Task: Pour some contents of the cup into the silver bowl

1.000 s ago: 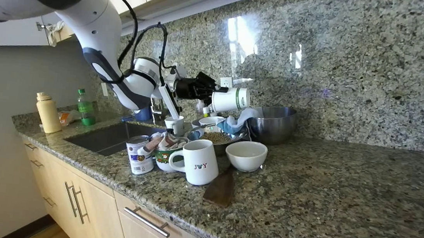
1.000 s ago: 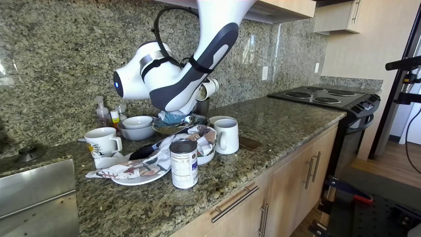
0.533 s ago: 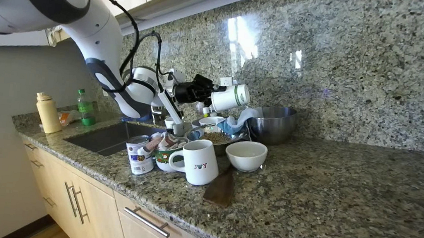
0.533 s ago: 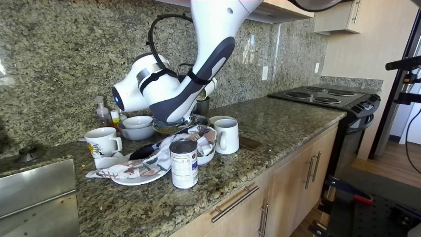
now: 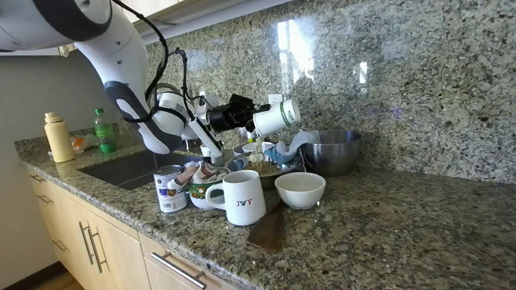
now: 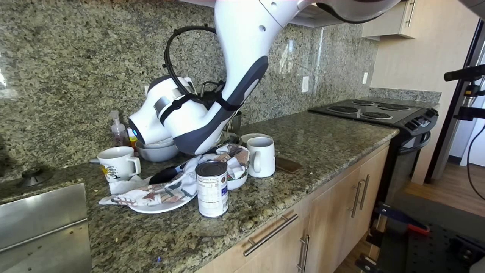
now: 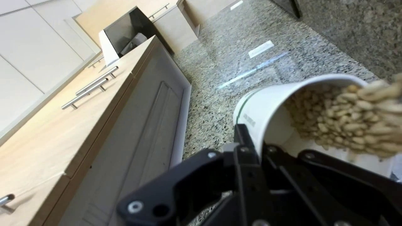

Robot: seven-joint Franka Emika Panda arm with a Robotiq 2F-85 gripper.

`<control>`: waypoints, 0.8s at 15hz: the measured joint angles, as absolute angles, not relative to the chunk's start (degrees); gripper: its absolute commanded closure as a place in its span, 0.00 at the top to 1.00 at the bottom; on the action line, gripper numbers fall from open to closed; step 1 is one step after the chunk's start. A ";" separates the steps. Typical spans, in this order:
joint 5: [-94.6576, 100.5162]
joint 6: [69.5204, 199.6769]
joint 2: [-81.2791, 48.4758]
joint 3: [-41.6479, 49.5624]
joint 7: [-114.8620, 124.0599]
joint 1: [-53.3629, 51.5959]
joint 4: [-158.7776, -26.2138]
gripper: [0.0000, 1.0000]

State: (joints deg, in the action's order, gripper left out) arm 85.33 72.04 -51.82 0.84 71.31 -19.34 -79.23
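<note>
The white cup (image 5: 277, 117) with a green band is tipped, its mouth down and towards the gripper, above the silver bowl (image 5: 270, 181). My gripper (image 5: 257, 115) is shut on the cup's wall near the rim. In the wrist view the gripper (image 7: 256, 139) has one finger outside the cup (image 7: 260, 105) and one inside. Pale grains (image 7: 348, 122) slide out over the rim, blurred by motion. Grains also lie in the silver bowl (image 5: 263, 167). In an exterior view the arm (image 6: 204, 125) hides the cup and most of the silver bowl.
A larger steel bowl (image 5: 338, 150) stands beside it, with a grey-blue cloth (image 5: 285, 151) between. In front are a white JOY mug (image 5: 245, 200), a white bowl (image 5: 300, 191), a can (image 5: 169, 193), a cloth-filled bowl (image 5: 203, 194) and a wooden spatula (image 5: 269, 229).
The arm's wrist has moved lower, and the cup has tipped further, its mouth now pointing more downward. Grains are now falling from it. The objects on the counter have not moved.
</note>
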 measured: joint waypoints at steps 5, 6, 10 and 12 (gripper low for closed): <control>86.10 70.19 -51.85 0.80 71.40 -19.14 -79.17 0.00; 86.16 70.05 -51.85 0.78 71.47 -19.13 -79.16 0.00; 85.03 70.09 -51.82 -0.46 71.58 -17.89 -78.24 0.00; 82.16 71.94 -51.46 -2.46 71.53 -16.00 -77.21 0.00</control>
